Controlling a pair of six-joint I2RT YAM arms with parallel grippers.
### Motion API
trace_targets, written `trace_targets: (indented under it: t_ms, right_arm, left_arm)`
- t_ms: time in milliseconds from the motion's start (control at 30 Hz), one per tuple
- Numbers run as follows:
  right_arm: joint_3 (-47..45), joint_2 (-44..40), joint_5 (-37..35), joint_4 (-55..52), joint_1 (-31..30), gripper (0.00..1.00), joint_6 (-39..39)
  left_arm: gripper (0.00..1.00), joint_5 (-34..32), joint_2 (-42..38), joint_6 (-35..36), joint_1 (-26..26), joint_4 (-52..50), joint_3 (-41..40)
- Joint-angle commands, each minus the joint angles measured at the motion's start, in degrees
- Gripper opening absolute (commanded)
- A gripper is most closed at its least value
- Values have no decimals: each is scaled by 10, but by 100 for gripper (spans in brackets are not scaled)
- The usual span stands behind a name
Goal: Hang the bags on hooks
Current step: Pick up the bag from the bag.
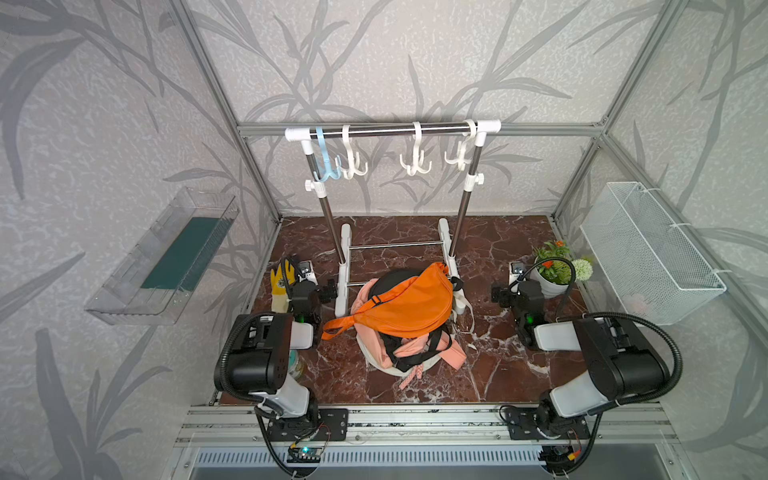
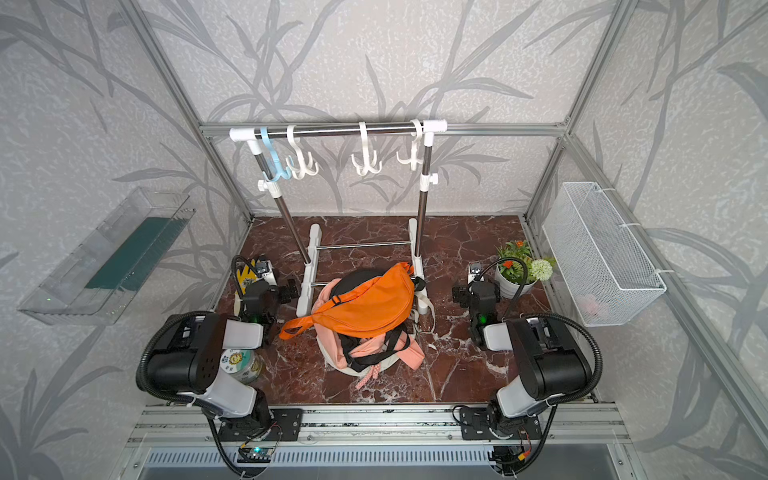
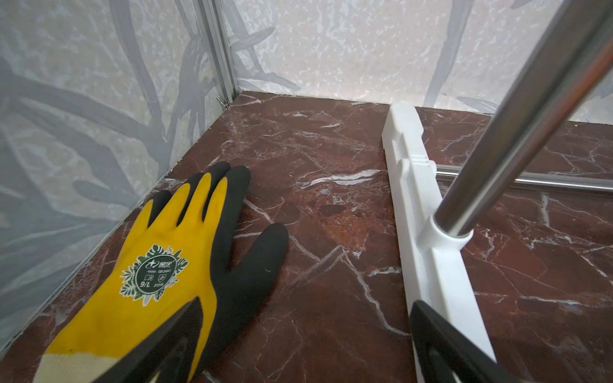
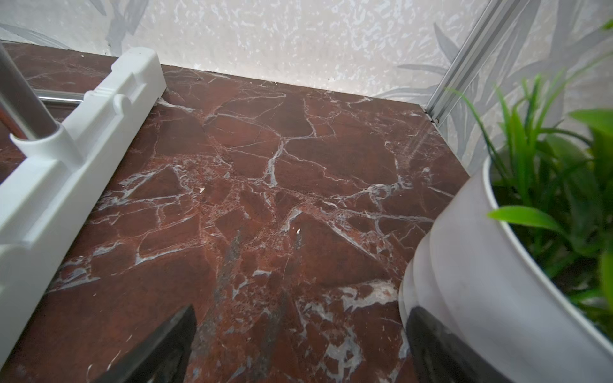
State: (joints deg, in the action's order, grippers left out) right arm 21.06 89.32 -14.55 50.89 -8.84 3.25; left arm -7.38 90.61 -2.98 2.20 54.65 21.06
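With the left fingers (image 3: 172, 345) and right fingers (image 4: 438, 348) both spread wide and empty, the orange bag (image 1: 409, 305) lies atop a pile of bags (image 1: 453, 355) at 6 o'clock from the rack (image 1: 395, 131), so lifting by its strap (image 1: 336, 326) could drag tangled neighbours along or miss the hooks (image 1: 415, 162).
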Motion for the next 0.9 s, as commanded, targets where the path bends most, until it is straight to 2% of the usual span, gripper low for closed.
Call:
trace_targets:
  t_ms: [0, 867]
  right_arm:
    - [12, -5, -7, 3, -1, 99, -4]
    - [13, -6, 3, -2, 4, 99, -7]
  left_arm:
    - [99, 2, -8, 5, -1, 5, 1]
    - [99, 2, -8, 4, -2, 5, 0]
